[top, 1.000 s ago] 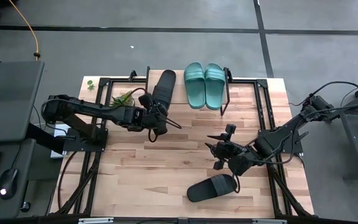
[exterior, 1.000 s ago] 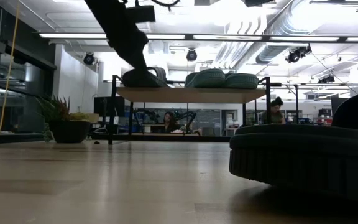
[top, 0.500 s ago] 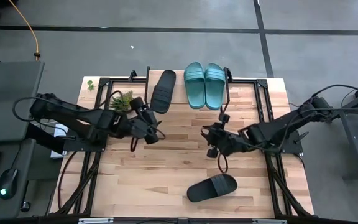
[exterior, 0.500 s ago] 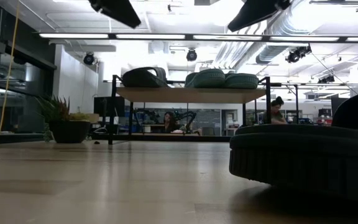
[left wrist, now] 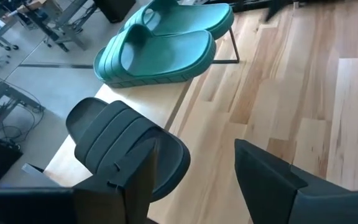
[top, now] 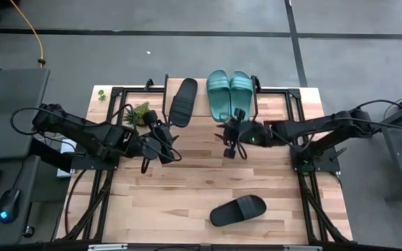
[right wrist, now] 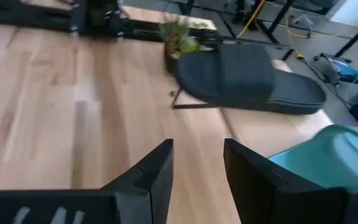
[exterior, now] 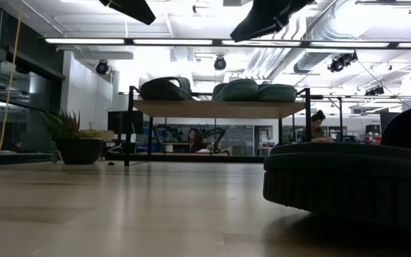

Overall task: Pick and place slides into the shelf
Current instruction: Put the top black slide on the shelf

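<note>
The shelf stands along the table's far side. On its plank a black slide lies on its sole beside two teal slides; the low view shows all three on top. A second black slide lies on the tabletop near the front edge, and it looms large in the low view. My left gripper hangs open in the air short of the shelf's black slide. My right gripper hangs open just before the teal slides.
A small potted plant stands at the shelf's left end, close to my left arm. The shelf's black frame legs reach down to the tabletop. Bare wood lies between the two grippers and the near black slide. People sit in the room beyond the table.
My left gripper has drawn back from the black slide on the shelf, toward the table's left and near side and upward; that slide stays on the plank. My right gripper has swung from above the near black slide toward the far edge and the shelf's teal slides.
</note>
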